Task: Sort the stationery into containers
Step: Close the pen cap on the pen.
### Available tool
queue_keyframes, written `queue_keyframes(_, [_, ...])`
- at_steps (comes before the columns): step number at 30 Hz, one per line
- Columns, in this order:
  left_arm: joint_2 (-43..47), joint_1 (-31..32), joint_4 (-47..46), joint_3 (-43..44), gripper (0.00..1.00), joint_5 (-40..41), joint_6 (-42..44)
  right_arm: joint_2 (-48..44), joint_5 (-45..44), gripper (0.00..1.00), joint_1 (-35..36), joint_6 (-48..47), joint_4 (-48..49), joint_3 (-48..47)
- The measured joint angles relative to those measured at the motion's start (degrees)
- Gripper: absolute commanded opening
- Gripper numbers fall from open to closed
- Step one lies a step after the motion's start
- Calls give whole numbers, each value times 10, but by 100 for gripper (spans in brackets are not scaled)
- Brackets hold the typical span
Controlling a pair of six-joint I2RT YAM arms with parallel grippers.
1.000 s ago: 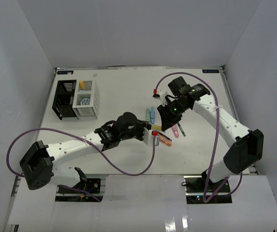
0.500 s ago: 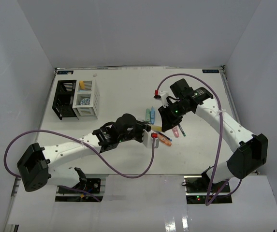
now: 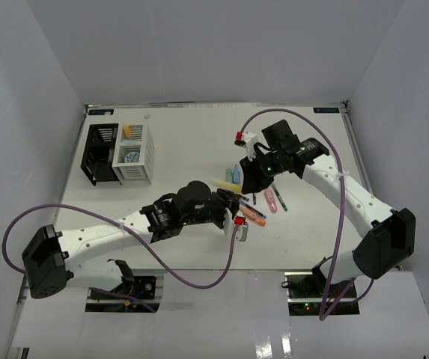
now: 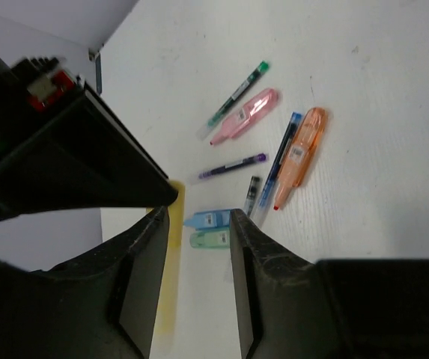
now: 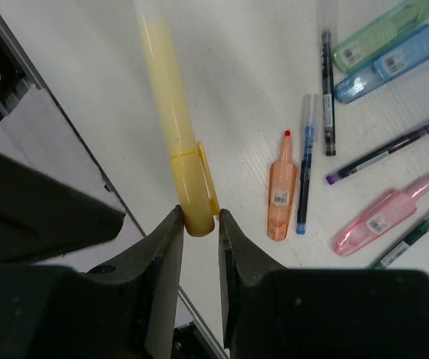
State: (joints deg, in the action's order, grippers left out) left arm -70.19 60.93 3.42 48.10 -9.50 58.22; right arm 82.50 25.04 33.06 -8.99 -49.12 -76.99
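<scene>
Right pincer (image 5: 198, 218) pinching one yellow marker (image 5: 171, 112), left pincer (image 4: 198, 217) spread empty, four pastel markers (image 5: 382, 221), four thin pens (image 5: 394, 146)

White table (image 3: 192, 142), pale surrounding walls (image 3: 199, 52)

- The yellow marker (image 5: 173, 112) pinched in my right gripper (image 5: 197, 217) runs out past the top edge of the right wrist view, so its far end is unseen.
- Ahead and to that gripper's right, the green marker (image 5: 382, 30), a thin dark pen (image 5: 325, 82) and the green pen (image 5: 416, 232) are each cut off by the frame.
- Beside my left gripper (image 4: 199, 224) the yellow marker is only a blur, its upper part hidden behind my right arm (image 4: 49, 149).
- From above, my right gripper's fingertips are hidden under the wrist.
- Far to my left gripper's left, the contents of the white organizer (image 3: 145, 161) are too small to identify, and the black organizer (image 3: 87, 161) is too dark inside.
</scene>
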Motion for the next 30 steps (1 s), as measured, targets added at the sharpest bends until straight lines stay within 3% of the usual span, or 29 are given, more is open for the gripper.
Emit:
queue_keyframes(13, [16, 4, -9, 0, 63, 6, -29, -9, -2, 8, -4, 3, 55, 26])
queue_keyframes(20, [17, -15, 15, 1, 75, 63, -130, -34, -5, 8, -13, 1, 57, 31])
queue_keyframes(25, [18, -81, 41, 23, 78, 56, -250, -57, -5, 8, -19, -4, 61, 49])
queue_keyframes(30, [32, -188, 31, 48, 79, 0, -392, -74, -6, 8, -24, -5, 62, 57])
